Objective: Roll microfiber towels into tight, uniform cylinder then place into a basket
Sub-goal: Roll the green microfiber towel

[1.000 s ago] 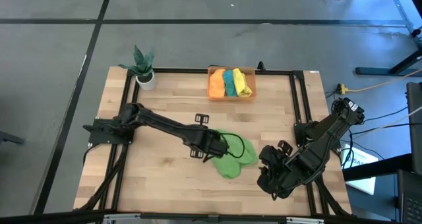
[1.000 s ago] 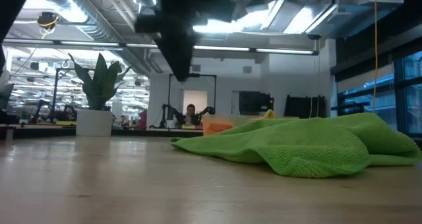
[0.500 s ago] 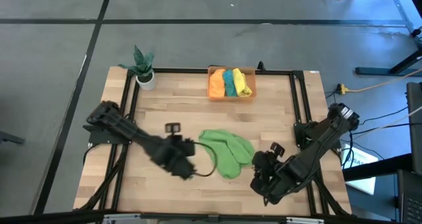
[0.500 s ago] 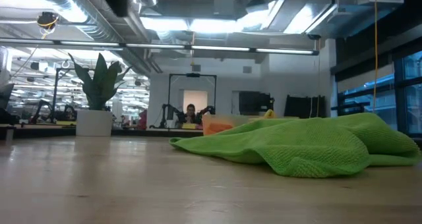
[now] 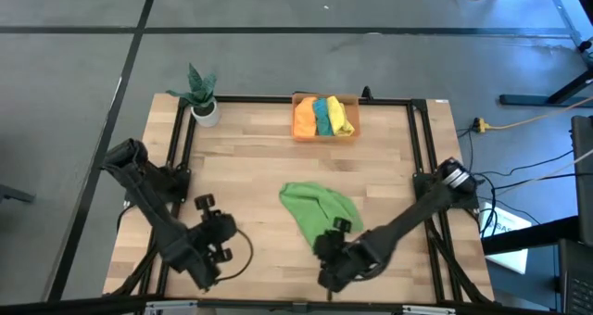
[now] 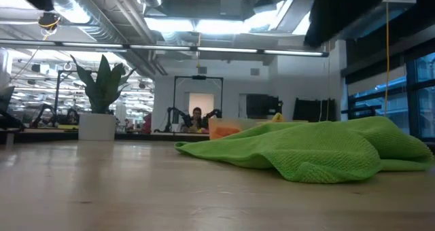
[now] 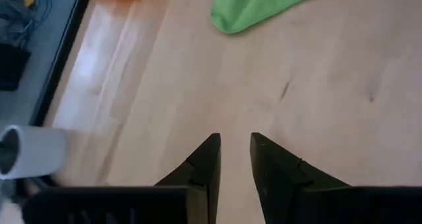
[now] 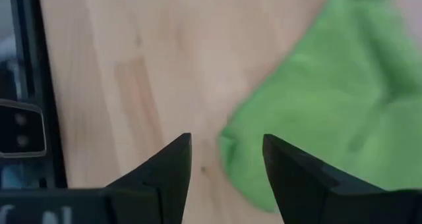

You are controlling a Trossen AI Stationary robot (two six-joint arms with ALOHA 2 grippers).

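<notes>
A light green microfiber towel (image 5: 318, 208) (image 6: 319, 149) lies crumpled on the wooden table, right of its middle. The orange basket (image 5: 326, 136) stands at the far edge and holds rolled orange, teal and yellow towels. My right gripper (image 5: 326, 258) (image 8: 227, 140) hovers open over the green towel's near end (image 8: 237, 145) and touches nothing. My left gripper (image 5: 222, 230) (image 7: 234, 140) is open by a narrow gap over bare wood near the table's near left, well away from the green towel (image 7: 257, 6).
A small plant in a white pot (image 5: 202, 97) (image 6: 98, 98) stands at the far left corner. A black frame rail (image 5: 176, 167) runs around the table top. Bare wood lies between the towel and the basket and to the towel's left.
My left gripper has drawn away from the green towel toward the table's near left corner, rolling as it went. My right gripper has come from the near right toward the left and down to the towel's near end. The towel lies still.
</notes>
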